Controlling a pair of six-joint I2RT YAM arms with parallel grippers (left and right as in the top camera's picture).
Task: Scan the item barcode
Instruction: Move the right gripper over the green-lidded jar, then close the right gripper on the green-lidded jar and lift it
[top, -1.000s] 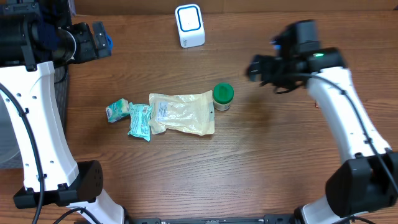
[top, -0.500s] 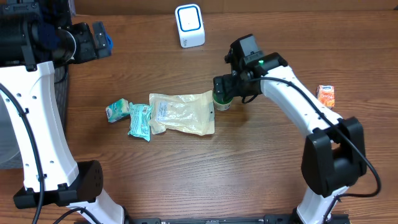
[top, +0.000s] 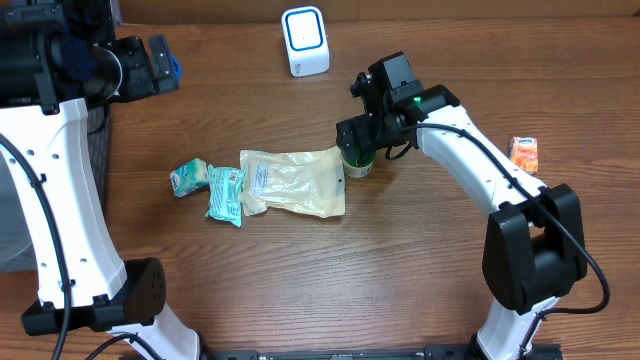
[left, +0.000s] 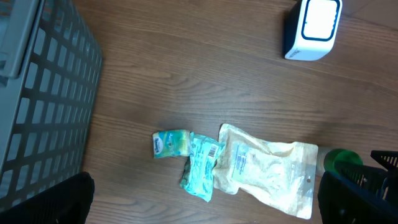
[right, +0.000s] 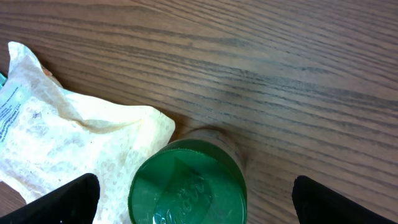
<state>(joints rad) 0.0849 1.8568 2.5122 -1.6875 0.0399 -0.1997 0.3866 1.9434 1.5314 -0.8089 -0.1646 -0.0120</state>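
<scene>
**Over the green-lidded jar, right fingers spread wide**

Just off the table's centre toward 1 o'clock stands the green-lidded jar, upright. The right gripper hangs directly above it, its fingers spread wide to either side of the lid and holding nothing. A cream pouch lies at the jar's 9 o'clock, with its corner just beside the jar's foot. The scanner waits at 12 o'clock near the far edge. The left gripper is parked up at 10 o'clock, also wide and empty.

The jar looks small, stiff and probably light, so it should tolerate a firm pinch. Its round wall and smooth lid could slip or spin between flat pads. The best hold is likely across the body just under the lid, clear of the pouch. The barcode is not visible here. It is presumably on the side label, so the fingers should leave one face bare for the scanner.
</scene>
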